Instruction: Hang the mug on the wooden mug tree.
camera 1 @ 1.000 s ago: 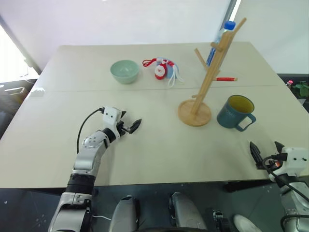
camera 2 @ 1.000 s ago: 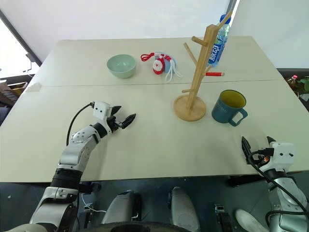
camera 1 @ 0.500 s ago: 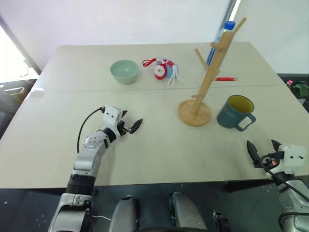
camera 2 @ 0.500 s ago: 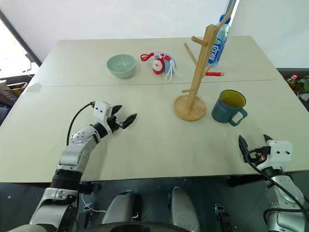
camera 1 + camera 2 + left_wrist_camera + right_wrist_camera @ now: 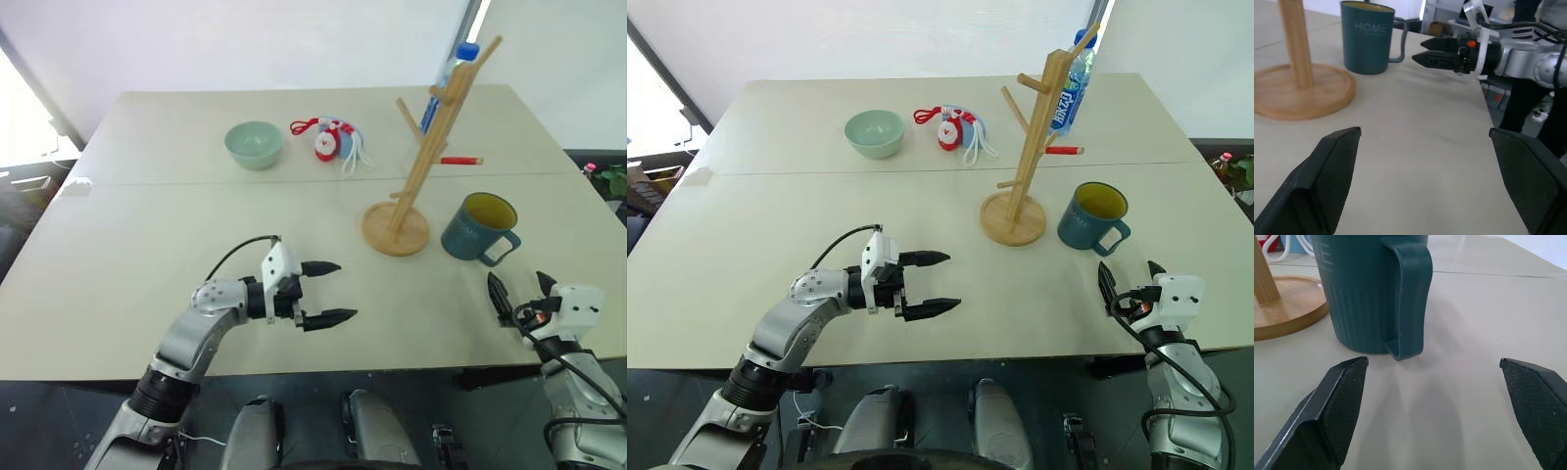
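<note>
While the right gripper hovers at the near right table edge with fingers spread and empty, the mug stands upright just beyond it, handle toward it. Just left stands the wooden mug tree. The left gripper, also open and empty, points right over the near middle.

Teal mug, yellow-green inside; pale wooden mug tree.

The blue-capped bottle at two o'clock stands partly hidden behind the wooden mug tree. In the right wrist view the mug loses its rim past the edge. The red-and-white trinket at twelve o'clock is too small to identify.
</note>
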